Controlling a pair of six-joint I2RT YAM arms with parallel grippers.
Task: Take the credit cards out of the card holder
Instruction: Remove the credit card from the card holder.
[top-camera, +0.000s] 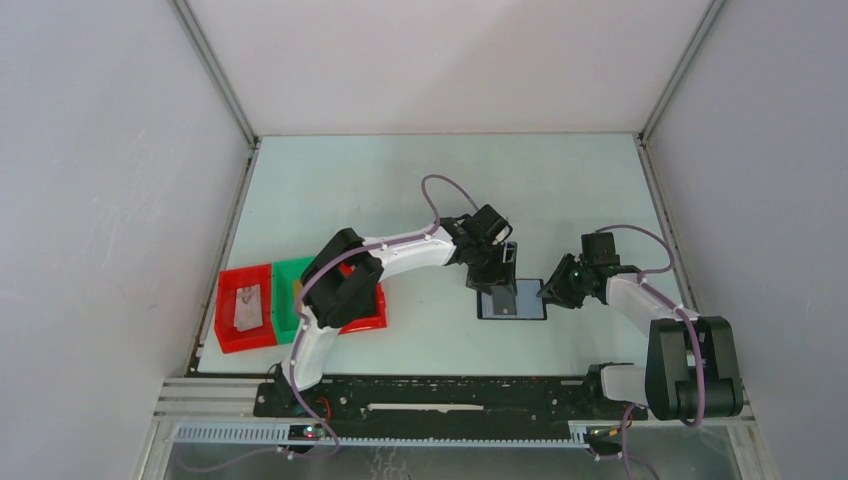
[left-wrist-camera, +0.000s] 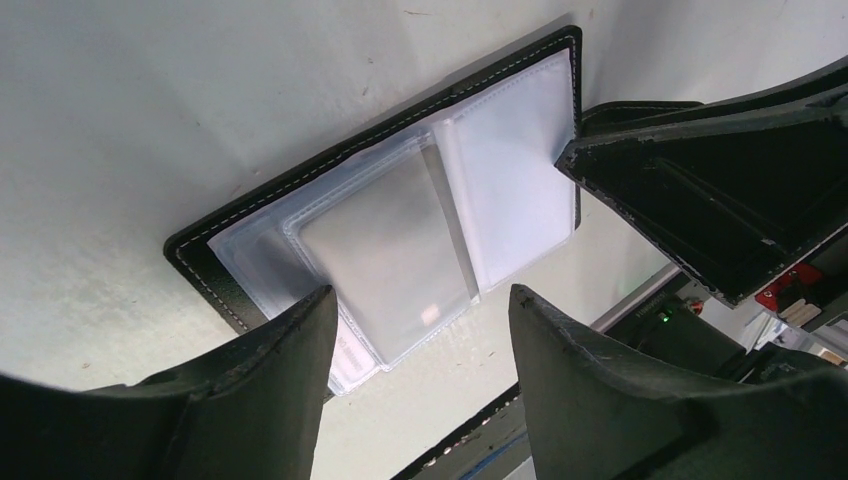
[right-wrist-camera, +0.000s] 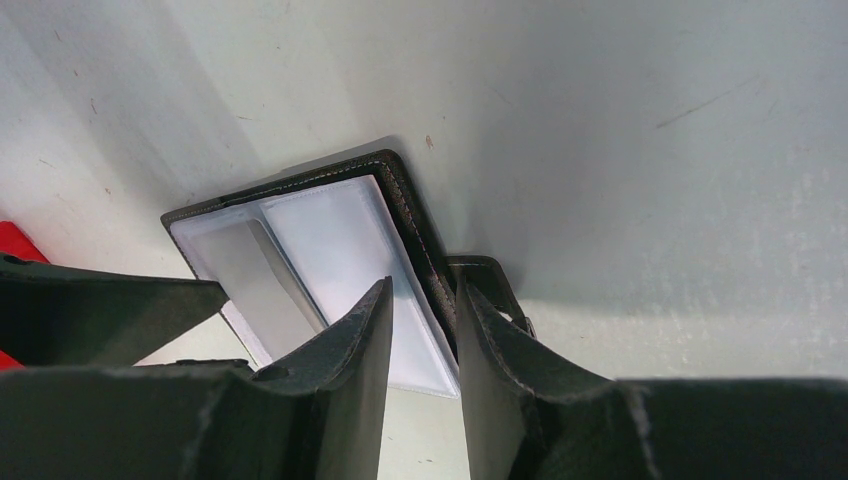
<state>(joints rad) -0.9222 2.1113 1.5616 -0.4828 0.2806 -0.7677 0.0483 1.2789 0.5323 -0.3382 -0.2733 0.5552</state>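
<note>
The holder (top-camera: 512, 303) lies open and flat on the table (top-camera: 350, 190), right of centre, between the arms. The left gripper (left-wrist-camera: 420, 300) hovers over it with its fingers wide apart. The grey card (left-wrist-camera: 390, 250), in its clear sleeve, is straight ahead, its long axis running away between them. The right gripper (right-wrist-camera: 422, 290) straddles the holder's right edge, fingers narrowly apart; I cannot tell whether they pinch it.

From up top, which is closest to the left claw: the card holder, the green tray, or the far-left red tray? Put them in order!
1. card holder, mid-table, right at the left gripper.
2. green tray, off to the left.
3. red tray, at the far left edge.
</note>
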